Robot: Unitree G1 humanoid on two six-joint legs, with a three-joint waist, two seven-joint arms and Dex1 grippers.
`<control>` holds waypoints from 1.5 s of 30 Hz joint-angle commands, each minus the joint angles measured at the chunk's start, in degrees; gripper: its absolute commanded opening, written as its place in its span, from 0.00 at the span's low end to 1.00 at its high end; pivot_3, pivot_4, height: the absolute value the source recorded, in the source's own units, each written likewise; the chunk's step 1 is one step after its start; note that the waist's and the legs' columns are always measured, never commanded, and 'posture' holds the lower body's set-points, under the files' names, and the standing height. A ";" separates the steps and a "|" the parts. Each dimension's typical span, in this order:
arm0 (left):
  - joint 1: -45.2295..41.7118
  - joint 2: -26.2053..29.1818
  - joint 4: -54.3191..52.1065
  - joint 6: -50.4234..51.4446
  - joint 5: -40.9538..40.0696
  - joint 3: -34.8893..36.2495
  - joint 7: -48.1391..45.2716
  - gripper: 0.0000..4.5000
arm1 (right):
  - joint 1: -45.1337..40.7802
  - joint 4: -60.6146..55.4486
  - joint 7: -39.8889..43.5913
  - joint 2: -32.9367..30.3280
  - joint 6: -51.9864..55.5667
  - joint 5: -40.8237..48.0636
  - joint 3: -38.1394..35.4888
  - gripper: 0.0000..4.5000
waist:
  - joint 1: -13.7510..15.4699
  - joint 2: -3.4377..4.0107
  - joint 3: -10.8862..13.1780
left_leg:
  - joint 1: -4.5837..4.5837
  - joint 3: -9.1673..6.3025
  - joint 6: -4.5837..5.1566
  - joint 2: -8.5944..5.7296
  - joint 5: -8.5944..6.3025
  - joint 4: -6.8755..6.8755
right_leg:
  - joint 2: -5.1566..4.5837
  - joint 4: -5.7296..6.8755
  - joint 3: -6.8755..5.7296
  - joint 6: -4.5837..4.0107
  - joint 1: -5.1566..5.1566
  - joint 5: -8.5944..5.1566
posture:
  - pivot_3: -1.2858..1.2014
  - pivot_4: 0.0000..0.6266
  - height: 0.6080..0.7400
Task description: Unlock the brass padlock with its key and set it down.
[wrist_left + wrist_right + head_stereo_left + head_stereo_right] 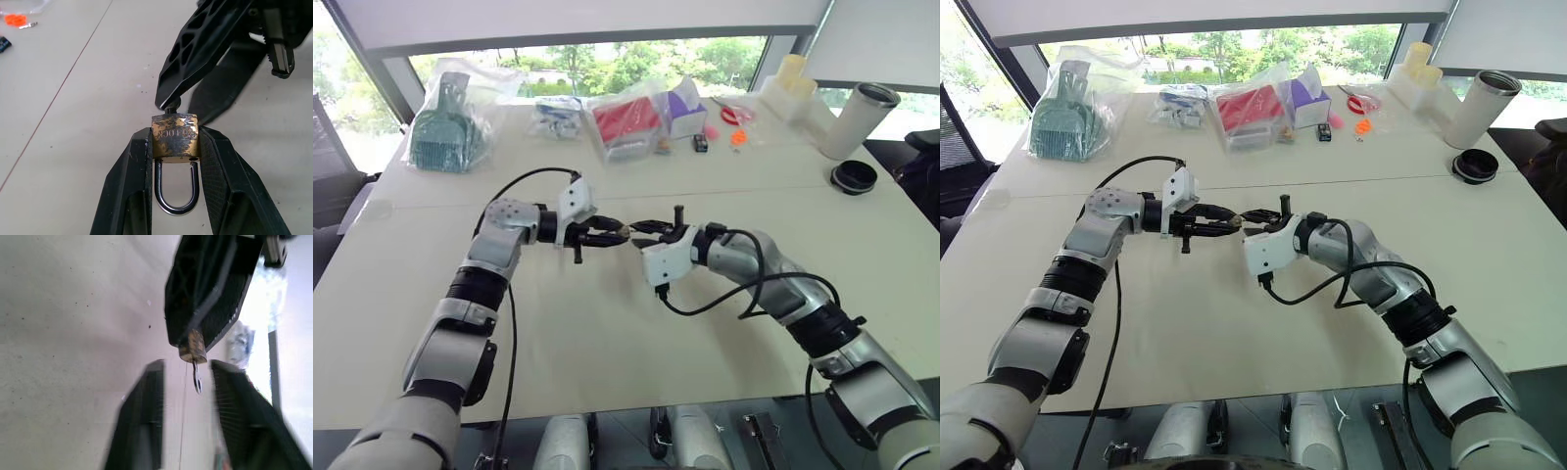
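Pinching one brass padlock (175, 137), the left gripper (610, 237) meets the spread right gripper (641, 227); one key (196, 375) sticks out at six o'clock.

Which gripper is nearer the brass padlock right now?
Left. The left gripper is clamped on the brass padlock, one finger on each side of its body. The right gripper is open just beyond it, its fingers either side of the key in the lock.

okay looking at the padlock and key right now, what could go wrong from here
The key sticks out of the brass padlock between the right pincer's open fingers, unheld; it could slip out and drop. The left pincer pinches only the lock's narrow sides above the table, so a nudge might twist it loose.
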 commanded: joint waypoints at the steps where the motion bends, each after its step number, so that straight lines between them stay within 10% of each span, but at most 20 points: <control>1: -1.68 0.83 -2.34 1.98 -1.89 1.87 -0.53 0.17 | 0.44 -0.69 -2.72 -0.69 -2.90 -1.05 -2.61 0.76 | 0.00 0.00 0.00 | 0.00 0.00 0.00 0.00 0.00 0.01 | 0.00 0.00 0.00 0.00 0.00 0.00 | 0.52 0.24 1.00; 3: -2.00 0.71 -2.57 2.74 -2.25 1.88 -0.53 0.17 | 0.49 -0.56 -3.96 -0.67 -4.13 -1.85 -2.99 0.99 | 0.04 0.00 0.00 | 0.00 0.00 -0.01 0.00 0.00 0.02 | 0.00 0.00 0.00 0.00 0.01 0.00 | 0.52 0.24 1.00; 15: -2.34 0.15 -4.13 4.19 -2.81 1.00 -1.43 0.17 | -1.79 2.11 -7.08 1.67 -6.94 -4.76 -2.90 0.99 | 0.14 0.00 0.00 | 0.00 0.00 0.00 0.00 0.00 0.02 | 0.00 0.00 0.01 -0.01 0.02 0.00 | 0.52 0.24 1.00; 25: -1.75 0.06 -4.98 4.85 -2.83 0.83 -1.64 0.17 | -3.12 3.47 -8.47 2.83 -9.52 -6.62 -2.59 0.04 | 0.14 0.00 0.00 | 0.01 0.01 0.00 -0.01 0.00 0.02 | -0.01 0.00 0.04 -0.01 0.01 0.00 | 0.52 0.24 1.00; 34: -1.54 -0.09 -4.76 5.49 -3.05 0.81 -1.03 0.17 | -2.93 3.39 -8.60 2.87 -10.35 -7.41 -2.97 0.02 | 0.14 0.00 0.00 | 0.00 0.00 -0.01 0.00 0.00 0.02 | 0.00 0.00 0.03 -0.01 0.02 0.00 | 0.52 0.24 1.00; 42: -1.07 0.60 -5.70 5.38 -3.92 3.08 2.32 0.95 | -2.59 3.98 -7.96 2.63 -9.66 -7.49 -3.33 0.02 | 0.13 0.00 0.00 | 0.01 0.00 -0.01 -0.01 0.00 0.02 | 0.00 0.00 0.03 -0.01 0.02 0.00 | 0.52 0.24 1.00; 45: -0.58 1.10 -8.06 7.86 -6.12 5.31 3.44 0.99 | -2.36 4.19 -7.87 2.53 -9.40 -7.34 -3.32 0.02 | 0.09 0.00 0.00 | 0.01 0.00 -0.01 0.00 0.00 0.02 | -0.01 0.00 0.04 -0.01 0.02 0.00 | 0.52 0.24 1.00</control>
